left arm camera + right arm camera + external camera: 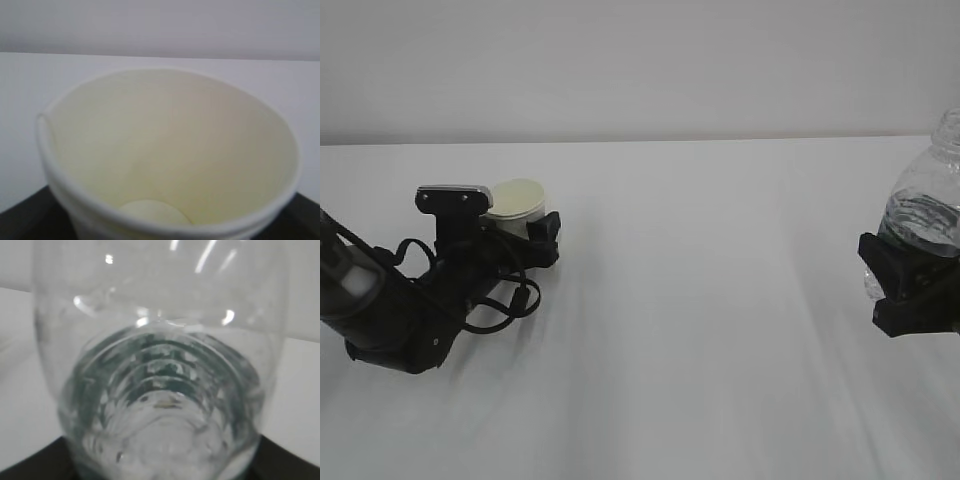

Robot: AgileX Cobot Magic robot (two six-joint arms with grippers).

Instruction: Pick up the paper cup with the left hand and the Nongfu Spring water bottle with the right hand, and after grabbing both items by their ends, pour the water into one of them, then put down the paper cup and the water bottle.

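The paper cup (515, 198) stands at the left of the table, its cream inside facing up. My left gripper (515, 228) lies low on the table with a finger on each side of the cup and is still open. In the left wrist view the paper cup (165, 150) fills the frame and is empty, with dark fingers (20, 215) at the bottom corners. At the right edge my right gripper (910, 285) is shut on the lower part of the upright Nongfu Spring water bottle (925, 215). The bottle (160, 390) holds water (165, 440). Its neck is cut off.
The white table (700, 330) runs back to a plain pale wall (640, 60). The left arm's black body and cables (410, 310) rest low at the front left. Nothing else stands between the two grippers.
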